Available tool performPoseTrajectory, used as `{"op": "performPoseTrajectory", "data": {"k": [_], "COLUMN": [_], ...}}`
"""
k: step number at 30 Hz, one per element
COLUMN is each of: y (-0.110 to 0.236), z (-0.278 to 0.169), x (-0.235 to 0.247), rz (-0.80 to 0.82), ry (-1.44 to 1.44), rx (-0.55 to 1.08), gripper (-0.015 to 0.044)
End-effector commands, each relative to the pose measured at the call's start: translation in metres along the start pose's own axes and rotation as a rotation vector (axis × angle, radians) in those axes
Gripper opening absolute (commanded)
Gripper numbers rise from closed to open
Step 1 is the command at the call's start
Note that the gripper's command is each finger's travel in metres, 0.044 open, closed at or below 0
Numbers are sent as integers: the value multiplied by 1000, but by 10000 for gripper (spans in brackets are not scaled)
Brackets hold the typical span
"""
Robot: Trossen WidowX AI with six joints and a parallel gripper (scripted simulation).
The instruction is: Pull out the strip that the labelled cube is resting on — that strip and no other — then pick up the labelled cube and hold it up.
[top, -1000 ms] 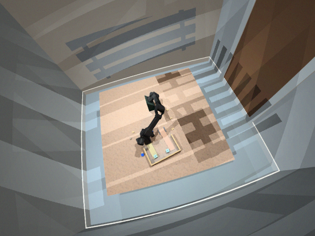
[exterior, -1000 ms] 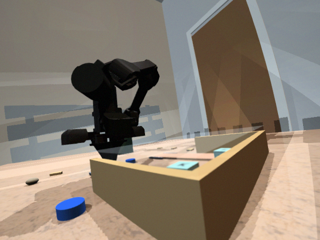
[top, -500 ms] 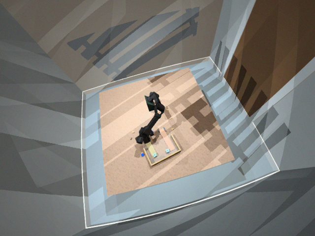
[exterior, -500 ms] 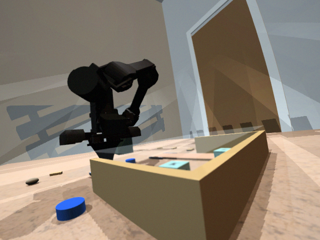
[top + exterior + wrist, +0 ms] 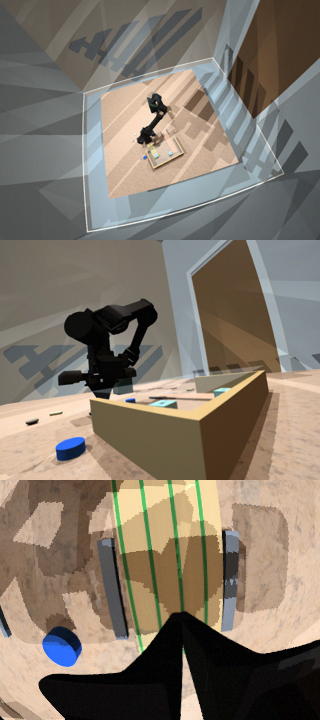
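A tan walled tray (image 5: 165, 161) (image 5: 144, 431) holds two pale blue cubes. The nearer cube (image 5: 156, 155) (image 5: 163, 403) has a dark mark on top and sits on a yellow strip (image 5: 152, 149) (image 5: 167, 520) with green lines. The other cube (image 5: 170, 153) (image 5: 221, 391) sits on a pink strip (image 5: 170, 144) (image 5: 191, 396). My gripper (image 5: 146, 142) (image 5: 103, 395) (image 5: 179, 619) is low at the tray's open end. Its fingers are closed on the near end of the yellow strip, which runs straight out from the fingertips in the wrist view.
Two grey guide bars (image 5: 112, 587) (image 5: 230, 580) flank the yellow strip. A blue disc (image 5: 144, 156) (image 5: 70, 447) (image 5: 62, 647) lies outside the tray's corner; another one (image 5: 130, 400) lies behind it. A pebble (image 5: 32, 421) and a small chip (image 5: 55, 413) lie to the left.
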State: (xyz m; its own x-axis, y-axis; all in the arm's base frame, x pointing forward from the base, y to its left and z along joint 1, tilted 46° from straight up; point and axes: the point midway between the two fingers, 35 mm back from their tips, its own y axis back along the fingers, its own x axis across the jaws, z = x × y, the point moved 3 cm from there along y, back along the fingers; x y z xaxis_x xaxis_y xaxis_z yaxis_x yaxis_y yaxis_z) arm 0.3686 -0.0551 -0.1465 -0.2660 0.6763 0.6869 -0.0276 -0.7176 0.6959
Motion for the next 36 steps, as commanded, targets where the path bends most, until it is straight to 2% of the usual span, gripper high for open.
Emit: {"op": "performPoseTrajectory", "data": {"k": [1, 36], "y": [-6, -6], "z": [-12, -66], "x": [3, 4], "rz": [6, 5], "ry": [-4, -6], "rx": [24, 26], "gripper": [0, 0]}}
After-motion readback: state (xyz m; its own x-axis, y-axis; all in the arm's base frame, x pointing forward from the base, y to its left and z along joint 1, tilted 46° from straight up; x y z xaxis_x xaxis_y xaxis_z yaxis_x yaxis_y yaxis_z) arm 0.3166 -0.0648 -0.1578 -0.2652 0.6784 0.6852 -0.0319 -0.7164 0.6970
